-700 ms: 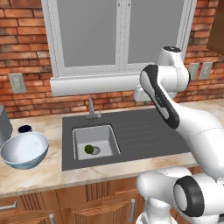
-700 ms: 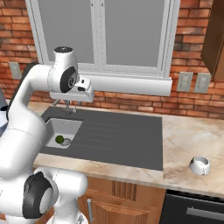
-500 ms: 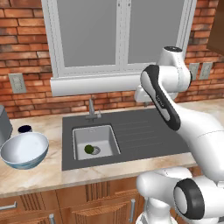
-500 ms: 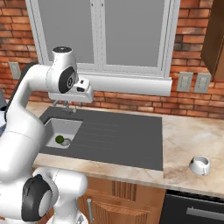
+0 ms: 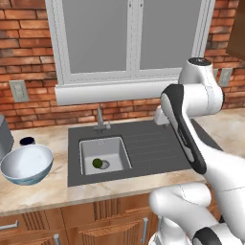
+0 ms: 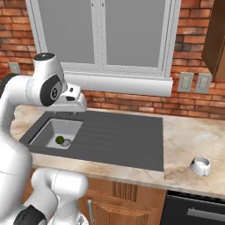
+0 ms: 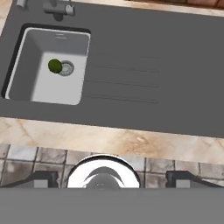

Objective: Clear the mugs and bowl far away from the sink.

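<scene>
here the gripper (image 7: 111, 178) hangs spread apart over the dark ribbed sink (image 7: 131, 70); blue-patterned bowl (image 5: 26, 164) sits left.

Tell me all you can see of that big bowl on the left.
The bowl is large and round, white and smooth inside, pale blue outside, looking like glazed ceramic. It sits upright and looks empty on the beige counter, left of the sink, apart from it. A small dark-rimmed mug stands just behind it, and a grey appliance's edge is close beside it.
</scene>
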Available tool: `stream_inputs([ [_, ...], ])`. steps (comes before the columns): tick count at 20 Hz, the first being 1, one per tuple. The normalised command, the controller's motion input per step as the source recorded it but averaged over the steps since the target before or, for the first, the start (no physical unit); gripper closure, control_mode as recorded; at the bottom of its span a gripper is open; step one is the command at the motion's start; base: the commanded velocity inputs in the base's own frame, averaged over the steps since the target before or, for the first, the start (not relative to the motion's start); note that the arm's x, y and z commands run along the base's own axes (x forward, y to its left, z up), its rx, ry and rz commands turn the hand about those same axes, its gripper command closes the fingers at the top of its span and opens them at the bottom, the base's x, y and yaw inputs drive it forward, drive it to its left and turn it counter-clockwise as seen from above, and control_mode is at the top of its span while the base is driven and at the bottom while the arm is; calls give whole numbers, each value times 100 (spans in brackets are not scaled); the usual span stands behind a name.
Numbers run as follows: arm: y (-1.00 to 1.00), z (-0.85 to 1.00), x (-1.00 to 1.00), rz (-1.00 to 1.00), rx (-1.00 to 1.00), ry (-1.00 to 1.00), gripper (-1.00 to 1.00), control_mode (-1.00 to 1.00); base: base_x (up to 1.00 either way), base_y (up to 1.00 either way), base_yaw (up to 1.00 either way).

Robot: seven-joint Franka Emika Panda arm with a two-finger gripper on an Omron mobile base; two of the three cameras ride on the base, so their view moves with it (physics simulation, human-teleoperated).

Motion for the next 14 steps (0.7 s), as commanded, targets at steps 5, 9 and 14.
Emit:
stream_inputs([
  [5, -29, 0, -38, 0, 0, 0, -100, -100, 0, 0, 0],
  [9, -7, 0, -24, 0, 0, 0, -100, -100, 0, 0, 0],
  [14, 17, 0, -28, 0, 0, 0, -100, -100, 0, 0, 0],
])
